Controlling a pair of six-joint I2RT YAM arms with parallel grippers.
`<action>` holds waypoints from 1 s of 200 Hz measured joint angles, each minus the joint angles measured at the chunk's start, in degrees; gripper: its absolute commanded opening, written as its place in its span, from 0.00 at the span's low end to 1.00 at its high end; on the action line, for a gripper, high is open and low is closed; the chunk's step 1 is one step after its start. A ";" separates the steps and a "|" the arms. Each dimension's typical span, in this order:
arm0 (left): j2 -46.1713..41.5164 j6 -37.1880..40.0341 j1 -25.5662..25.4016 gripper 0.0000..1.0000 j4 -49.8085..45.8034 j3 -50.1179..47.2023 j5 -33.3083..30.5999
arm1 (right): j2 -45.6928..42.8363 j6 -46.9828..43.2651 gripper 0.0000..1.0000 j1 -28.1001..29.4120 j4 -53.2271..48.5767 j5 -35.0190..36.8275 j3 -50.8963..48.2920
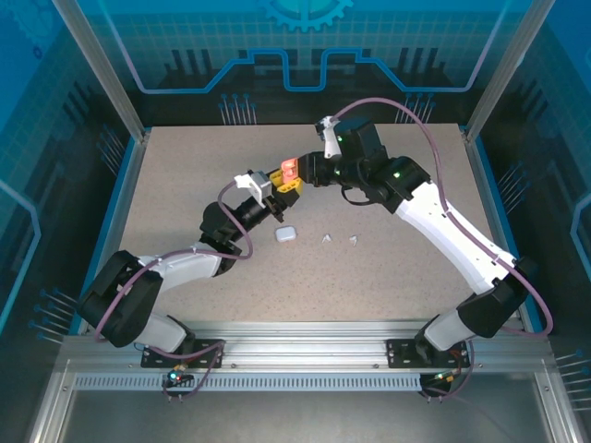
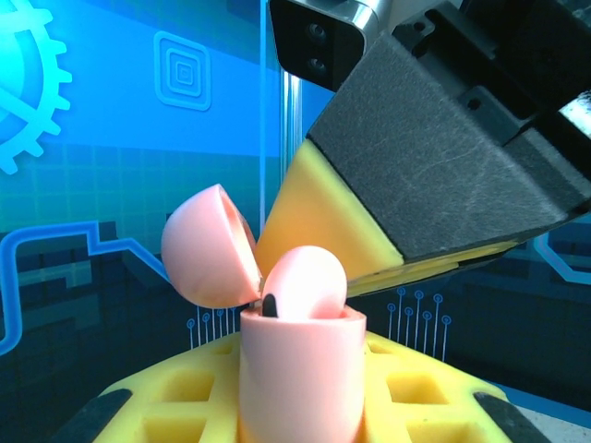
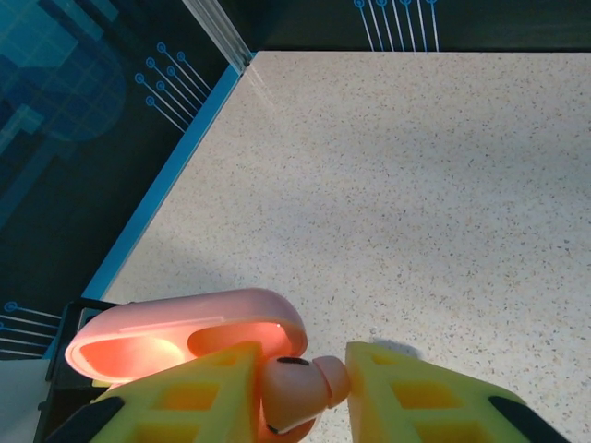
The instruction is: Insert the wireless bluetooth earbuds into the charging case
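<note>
- My right gripper point(image 3: 303, 362) is nearly closed, pinching the pink earbud point(image 3: 297, 392); I'd lower it slowly, stem squared to the socket.
- My left gripper point(image 2: 295, 411) clamps the open pink case point(image 2: 300, 365) upright, its lid point(image 2: 208, 245) tipped back in that wrist view.
- Overhead adds two white earbuds point(image 1: 326, 238) beside the white case point(image 1: 285, 234) on the table point(image 1: 416, 268).

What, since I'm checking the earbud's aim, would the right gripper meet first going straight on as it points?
Most likely the open pink charging case: the pink earbud in the right gripper sits at its mouth, though exact depth is unclear.
</note>
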 measured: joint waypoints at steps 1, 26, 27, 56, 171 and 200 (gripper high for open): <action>0.00 0.00 0.00 0.00 0.00 -0.02 0.00 | 0.02 0.00 0.32 0.07 -0.11 0.02 0.09; 0.00 0.00 0.00 0.00 0.79 0.00 -0.04 | 0.70 0.02 0.35 0.35 -2.01 -0.09 2.08; 0.00 0.00 0.00 0.00 0.81 0.00 -0.04 | 0.70 0.02 0.35 0.37 -2.03 -0.11 2.12; 0.00 0.00 -0.07 0.00 1.01 -0.02 -0.04 | 1.01 0.28 0.42 0.59 -3.34 -0.22 3.13; -0.15 0.02 -0.68 0.00 1.73 0.00 -0.02 | 1.31 3.50 0.71 -0.83 -5.40 -3.04 6.45; -0.22 0.02 -0.68 0.00 1.73 0.00 -0.02 | 0.61 5.20 0.76 -3.52 -5.07 -5.14 6.23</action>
